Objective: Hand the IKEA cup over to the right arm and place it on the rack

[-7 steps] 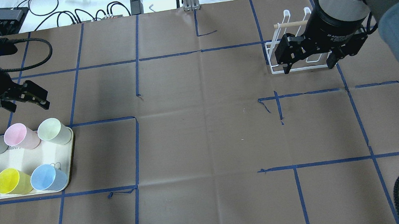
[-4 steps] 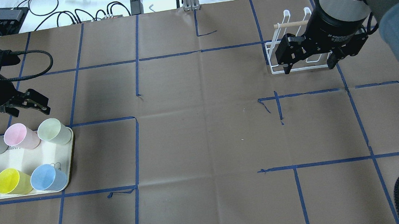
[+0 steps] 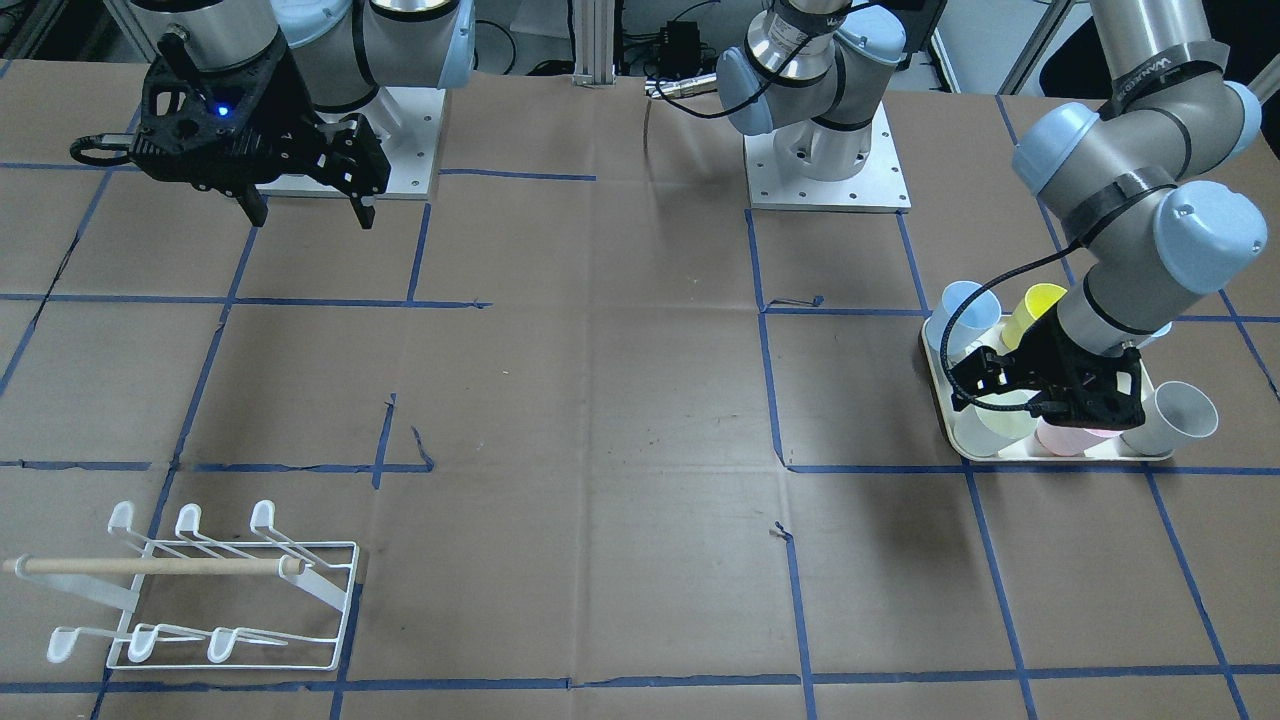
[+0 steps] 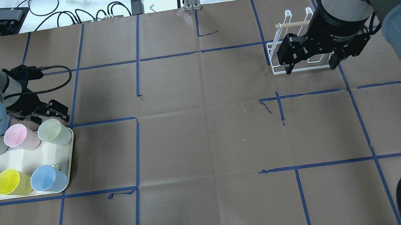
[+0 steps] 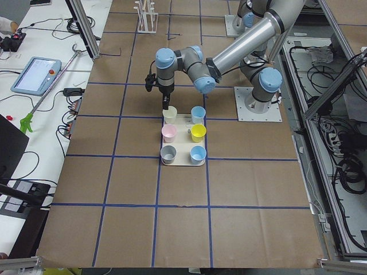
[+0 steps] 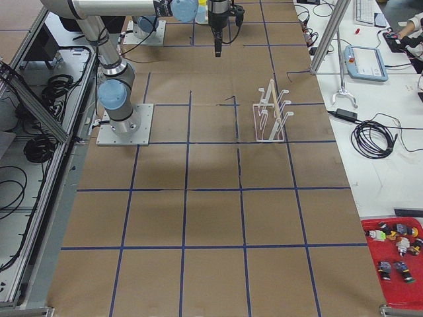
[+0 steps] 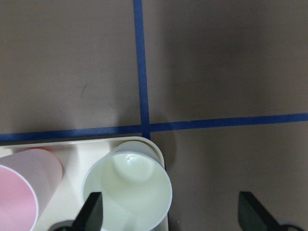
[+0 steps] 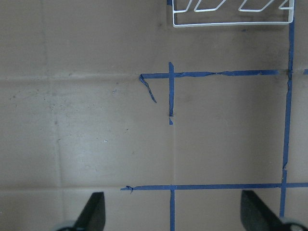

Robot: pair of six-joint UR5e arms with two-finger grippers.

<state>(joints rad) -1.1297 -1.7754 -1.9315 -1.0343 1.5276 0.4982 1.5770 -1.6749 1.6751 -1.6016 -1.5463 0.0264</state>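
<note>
My left gripper hangs jaws apart, pale green cup just below; my right gripper, also spread, has the rack forward of it.

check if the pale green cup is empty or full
Empty. The left wrist view looks down into the green cup and shows only its bare bottom.

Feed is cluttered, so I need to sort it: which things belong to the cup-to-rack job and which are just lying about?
Job: left claw, right claw, pale green cup, other cups, cream tray, white rack.

Lying about: cables, tablet, red tray of toys.
</note>
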